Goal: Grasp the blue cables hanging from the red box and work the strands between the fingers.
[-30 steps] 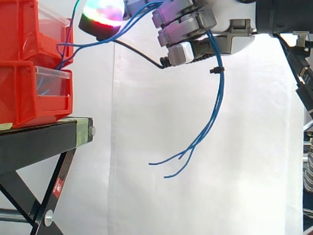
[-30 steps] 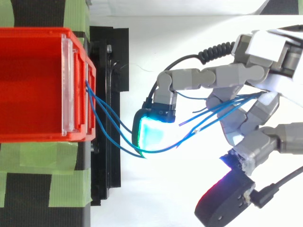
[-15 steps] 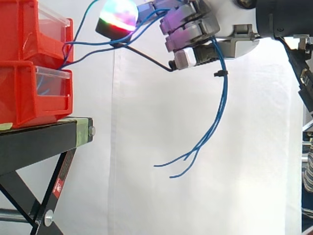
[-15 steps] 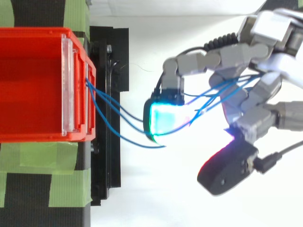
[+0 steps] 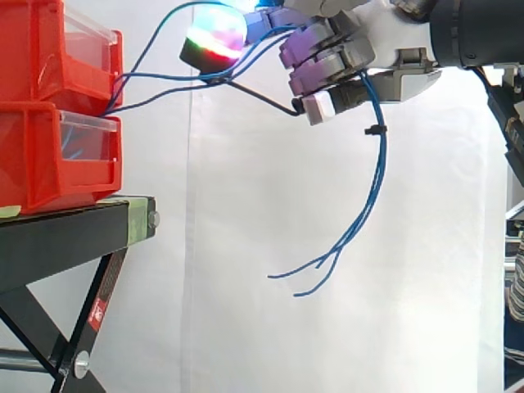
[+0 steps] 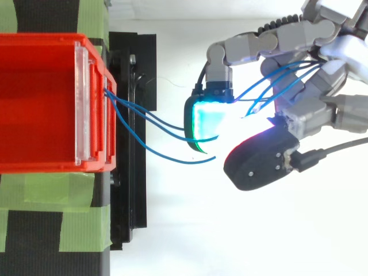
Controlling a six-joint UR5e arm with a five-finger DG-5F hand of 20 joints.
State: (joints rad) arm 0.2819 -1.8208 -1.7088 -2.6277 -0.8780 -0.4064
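Several thin blue cables [image 5: 155, 78] run from the front of the lower red bin [image 5: 57, 45] rightward into my hand [image 5: 385, 37]. In the top view the blue cables [image 6: 146, 123] leave the red bin [image 6: 40, 103] and pass under a glowing cyan fingertip [image 6: 208, 122]. My hand [image 6: 313, 106] has its fingers curled round the strands, which thread between them. Past the hand the loose cable ends [image 5: 360, 221] hang down, bound by a small black tie [image 5: 374, 129], and fork near the bottom.
Two red bins are stacked on a black stand [image 5: 74, 229] with green tape on it [image 6: 52, 221]. A white curtain [image 5: 270, 327] is behind. Open space lies under the hand and right of the stand.
My hand has drawn away from the bin, to the right in both views. The strands stretch tauter from the bin and the hanging ends swing right with it.
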